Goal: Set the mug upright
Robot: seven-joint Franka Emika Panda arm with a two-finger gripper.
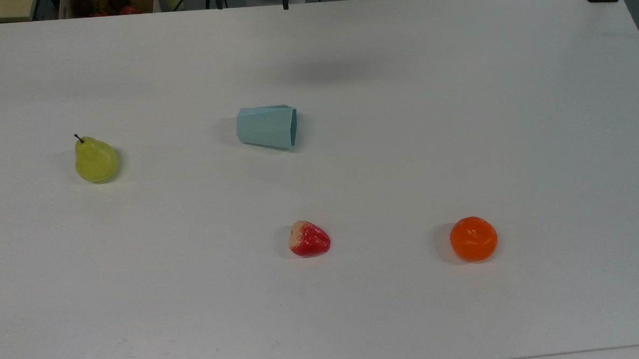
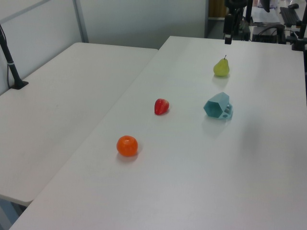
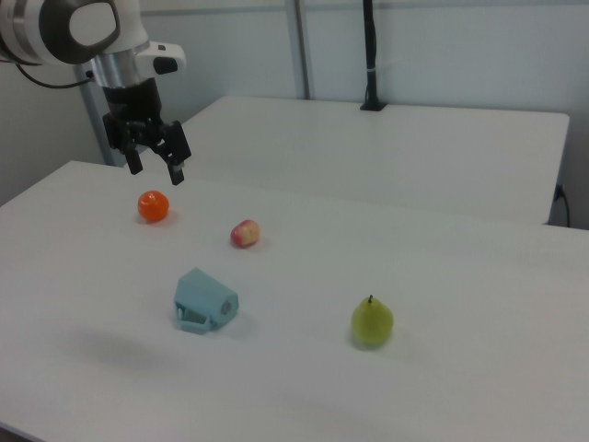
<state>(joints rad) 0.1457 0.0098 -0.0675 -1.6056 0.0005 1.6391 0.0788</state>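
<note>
The mug point(image 1: 266, 127) is a pale teal faceted cup lying on its side on the white table point(image 1: 457, 114), with its rim toward the top view's right. In the left view the mug point(image 2: 217, 105) turns its open mouth to the camera. In the right view the mug point(image 3: 204, 296) lies in front, with a handle-like part low against the table. My gripper point(image 3: 157, 172) hangs in the air at the right view's upper left, well apart from the mug. Its fingers are open with nothing between them.
A green pear point(image 1: 96, 160) stands at the top view's left. A strawberry point(image 1: 309, 239) and an orange point(image 1: 473, 238) lie nearer the front edge. A second white table point(image 2: 72, 96) adjoins at the left view's left.
</note>
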